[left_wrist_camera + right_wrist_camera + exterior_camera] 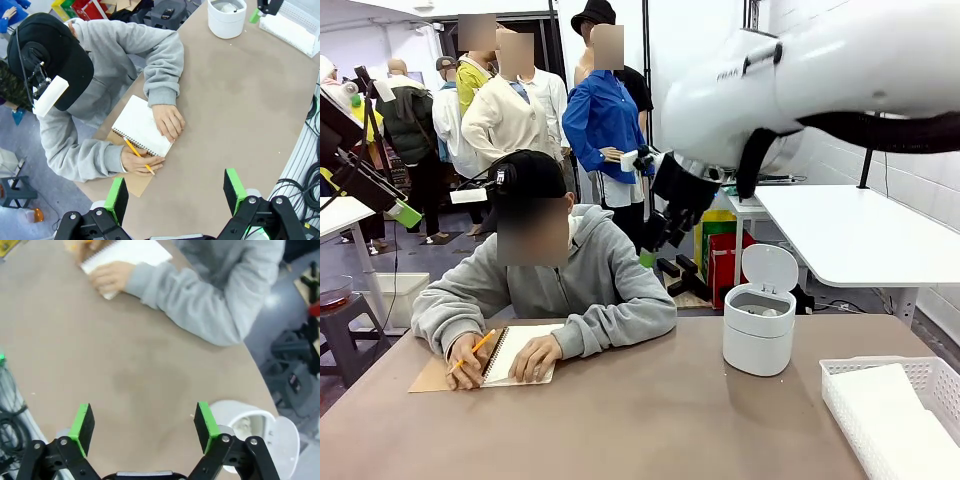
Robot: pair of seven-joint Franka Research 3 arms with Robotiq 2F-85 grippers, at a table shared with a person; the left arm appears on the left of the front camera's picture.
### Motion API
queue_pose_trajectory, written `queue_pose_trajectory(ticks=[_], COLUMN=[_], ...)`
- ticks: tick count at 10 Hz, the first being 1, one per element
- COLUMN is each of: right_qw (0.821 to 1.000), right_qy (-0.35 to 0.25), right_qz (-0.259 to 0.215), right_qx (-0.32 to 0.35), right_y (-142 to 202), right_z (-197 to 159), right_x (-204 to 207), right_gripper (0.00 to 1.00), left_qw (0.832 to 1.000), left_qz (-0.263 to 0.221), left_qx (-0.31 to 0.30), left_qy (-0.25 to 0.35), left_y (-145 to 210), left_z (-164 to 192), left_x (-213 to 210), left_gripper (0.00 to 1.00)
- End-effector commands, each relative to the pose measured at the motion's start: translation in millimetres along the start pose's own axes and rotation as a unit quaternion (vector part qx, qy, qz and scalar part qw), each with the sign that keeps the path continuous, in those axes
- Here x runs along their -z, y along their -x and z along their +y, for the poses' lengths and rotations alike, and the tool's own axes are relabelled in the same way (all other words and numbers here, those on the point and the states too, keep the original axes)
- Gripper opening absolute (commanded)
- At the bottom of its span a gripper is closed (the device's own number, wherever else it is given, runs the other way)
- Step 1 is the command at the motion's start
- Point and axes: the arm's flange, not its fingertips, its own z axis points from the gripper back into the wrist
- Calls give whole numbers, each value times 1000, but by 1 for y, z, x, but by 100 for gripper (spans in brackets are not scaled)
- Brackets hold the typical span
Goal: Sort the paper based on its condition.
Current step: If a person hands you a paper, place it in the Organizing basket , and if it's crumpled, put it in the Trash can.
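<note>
Found the right gripper point(143, 414) spread wide, nothing between its green pads point(82, 421), hanging above bare brown table point(100, 355). Noted below it, off to one side, a white bin point(250, 420) with lid raised and something crumpled and white inside. Found the left gripper point(175, 192) likewise wide open and empty, high above the table. Spotted the paper point(882, 402) lying flat in a white lattice basket point(840, 372) at the table's right end. Saw, at the far side, a person point(120, 55) writing with a yellow pencil point(139, 156) in a spiral notebook point(140, 122), other hand point(169, 122) resting on the page.
</note>
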Motion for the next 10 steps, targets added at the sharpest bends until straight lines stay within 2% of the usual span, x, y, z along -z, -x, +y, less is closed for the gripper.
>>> queue_pose_trajectory(ticks=[1,4,6,8,10], right_qw=[999,997,998,997,997], right_qy=[-50,-59,-40,-51,-39], right_qz=[-10,-50,-35,-61,-64], right_qx=[4,5,35,25,17], right_y=[1,-25,-39,-51,-62], right_z=[0,17,24,34,35], right_x=[-12,-41,-50,-67,-77], right_gripper=[100,100,100,100,100], left_qw=[1000,1000,1000,1000,1000], left_qz=[0,0,0,0,0], left_qx=[0,0,0,0,0], left_qy=[-1,-1,-1,-1,-1], left_y=[0,0,0,0,0], left_z=[0,0,0,0,0], left_x=[0,0,0,0,0], left_gripper=[100,100,100,100,100])
